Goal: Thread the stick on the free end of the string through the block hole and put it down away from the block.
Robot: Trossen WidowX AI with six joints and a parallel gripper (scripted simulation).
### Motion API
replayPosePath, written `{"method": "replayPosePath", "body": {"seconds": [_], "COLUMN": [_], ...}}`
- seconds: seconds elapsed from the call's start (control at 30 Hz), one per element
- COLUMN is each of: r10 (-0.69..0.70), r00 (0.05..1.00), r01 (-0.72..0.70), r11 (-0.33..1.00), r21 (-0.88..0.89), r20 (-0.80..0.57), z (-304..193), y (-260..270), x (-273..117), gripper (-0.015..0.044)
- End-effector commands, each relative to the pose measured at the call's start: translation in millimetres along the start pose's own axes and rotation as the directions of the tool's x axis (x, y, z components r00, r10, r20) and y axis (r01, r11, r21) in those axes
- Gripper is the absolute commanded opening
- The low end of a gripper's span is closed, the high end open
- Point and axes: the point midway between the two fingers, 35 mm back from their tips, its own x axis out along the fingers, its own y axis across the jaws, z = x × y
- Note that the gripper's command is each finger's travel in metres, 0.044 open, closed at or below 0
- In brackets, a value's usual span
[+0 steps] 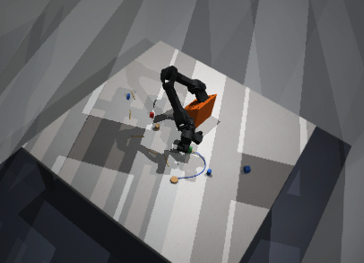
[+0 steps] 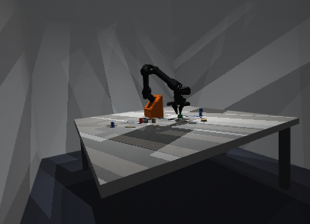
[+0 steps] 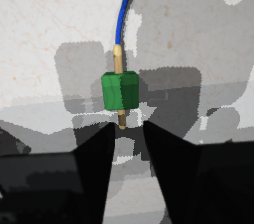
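Note:
The green block (image 1: 190, 149) (image 2: 180, 116) (image 3: 120, 91) sits on the table. The wooden stick (image 3: 118, 62) runs through its hole and shows on both sides; its bare tip (image 3: 122, 120) sticks out on the gripper's side. The blue string (image 1: 205, 163) (image 3: 121, 22) leaves the stick's other end and curves to the round wooden button (image 1: 174, 179) (image 2: 204, 120). My gripper (image 2: 178, 115) (image 3: 129, 126) is partly open with nothing between the fingers. It points down close by the block, its fingertips at the bare tip in the wrist view. The exact height gap is unclear.
A blue object (image 1: 209, 172) stands just outside the string's curve, another blue one (image 1: 247, 169) farther right. A tan cylinder (image 1: 156, 127), a red object (image 1: 151, 115) and a blue one (image 1: 128, 96) stand left of the arm. Loose sticks (image 1: 167, 161) (image 1: 137, 136) lie left of the block.

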Motion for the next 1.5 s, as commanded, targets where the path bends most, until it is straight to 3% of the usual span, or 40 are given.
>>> {"method": "replayPosePath", "body": {"seconds": [0.0,0.63,0.8,1.47], "r10": [0.009,0.011,0.009,0.019], "r00": [1.000,1.000,1.000,0.997], "r01": [-0.009,-0.011,-0.009,-0.018], "r11": [1.000,1.000,1.000,1.000], "r21": [-0.011,-0.011,-0.004,-0.012], "r20": [-0.005,-0.008,-0.004,0.078], "z": [1,1,0,-1], "y": [4,6,5,6], "x": [10,25,24,27], "gripper": [0.0124,0.0124,0.0000,0.0000]}}
